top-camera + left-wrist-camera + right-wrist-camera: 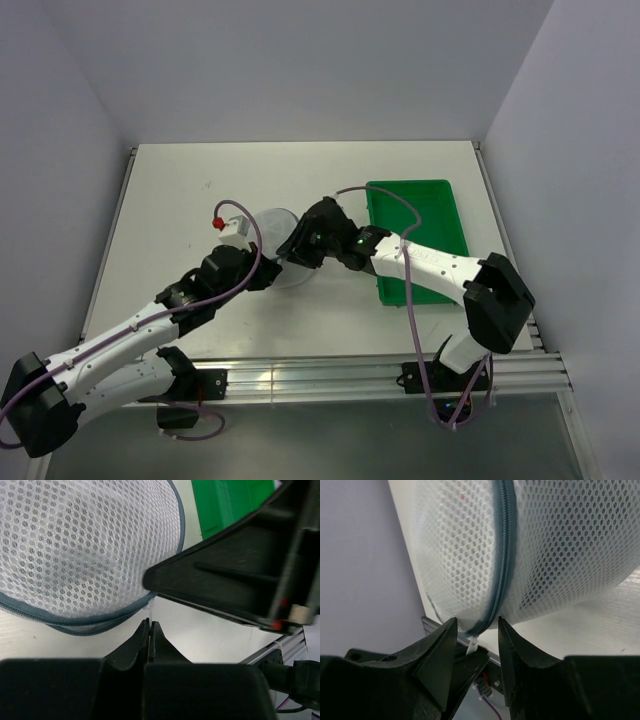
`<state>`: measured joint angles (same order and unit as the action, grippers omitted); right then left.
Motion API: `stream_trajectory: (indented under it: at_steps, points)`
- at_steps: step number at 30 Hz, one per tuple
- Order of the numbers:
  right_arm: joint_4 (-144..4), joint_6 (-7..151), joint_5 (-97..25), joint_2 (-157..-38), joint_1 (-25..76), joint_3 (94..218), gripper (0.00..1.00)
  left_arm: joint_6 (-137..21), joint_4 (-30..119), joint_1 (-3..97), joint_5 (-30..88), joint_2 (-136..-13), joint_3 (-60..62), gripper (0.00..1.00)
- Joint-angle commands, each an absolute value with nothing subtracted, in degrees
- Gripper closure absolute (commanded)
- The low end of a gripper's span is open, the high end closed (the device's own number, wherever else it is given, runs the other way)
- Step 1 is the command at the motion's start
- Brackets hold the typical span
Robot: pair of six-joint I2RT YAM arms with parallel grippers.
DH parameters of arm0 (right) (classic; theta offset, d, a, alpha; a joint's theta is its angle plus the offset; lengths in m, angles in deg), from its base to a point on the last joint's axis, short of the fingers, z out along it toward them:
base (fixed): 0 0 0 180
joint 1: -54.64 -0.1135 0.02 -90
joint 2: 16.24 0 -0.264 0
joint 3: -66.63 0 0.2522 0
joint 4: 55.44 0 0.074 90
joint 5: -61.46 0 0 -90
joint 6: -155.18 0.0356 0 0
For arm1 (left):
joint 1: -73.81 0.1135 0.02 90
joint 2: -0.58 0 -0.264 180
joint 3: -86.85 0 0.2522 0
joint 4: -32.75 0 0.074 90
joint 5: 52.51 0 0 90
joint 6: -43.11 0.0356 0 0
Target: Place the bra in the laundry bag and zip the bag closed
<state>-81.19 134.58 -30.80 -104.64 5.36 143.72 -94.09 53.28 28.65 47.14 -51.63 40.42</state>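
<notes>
From above, both arms meet at the bag (272, 222) in mid-table, left of the tray (440, 200). The left gripper (268, 272) is at its near edge and the right gripper (295, 250) at its right edge. No bra shows anywhere, so it is probably inside already.

In the left wrist view, the jaws of the left gripper (150, 627) are pressed together just below the zipper (100, 622). Whether they pinch the thin white tab (150, 607) above them cannot be told.

In the right wrist view, the right gripper (476, 622) has its jaws apart, straddling the zipper seam. The step in hand looks like zipping. One gripper should anchor the rim while the other pulls along the curved seam, not away from it, or the soft mesh will buckle.
</notes>
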Motion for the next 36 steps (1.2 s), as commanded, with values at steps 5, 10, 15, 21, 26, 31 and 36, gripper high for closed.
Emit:
stream_trajectory:
  at_steps: [5, 10, 15, 21, 26, 31, 36]
  points:
    - [-77.38, 135.84, -29.42, -106.24, 4.8, 143.41, 0.57, -92.51, 51.26, 28.2, 46.02, -51.01, 39.95, 1.0]
    - [-78.17, 135.31, -28.9, -106.33, 4.98, 144.29, 1.0, -92.68, 52.14, 28.11, 46.98, -50.93, 40.13, 1.0]
    - [-79.31, 134.17, -28.98, -105.36, 6.03, 144.38, 1.0, -93.82, 54.25, 28.11, 49.44, -50.84, 40.74, 1.0]
    - [-78.44, 131.98, -32.57, -102.73, 9.98, 141.75, 1.0, -94.18, 55.91, 28.29, 52.26, -51.1, 41.0, 1.0]
    - [-79.13, 127.67, -38.29, -102.37, 13.68, 142.7, 1.0, -94.18, 56.71, 30.48, 52.96, -50.75, 41.35, 1.0]
    - [-79.84, 119.51, -47.76, -103.95, 16.75, 144.72, 1.0, -93.13, 58.02, 34.7, 52.96, -49.96, 41.62, 1.0]
    - [-81.42, 111.96, -56.13, -107.91, 20.61, 147.45, 1.0, -94.53, 60.66, 37.86, 55.16, -49.61, 41.62, 1.0]
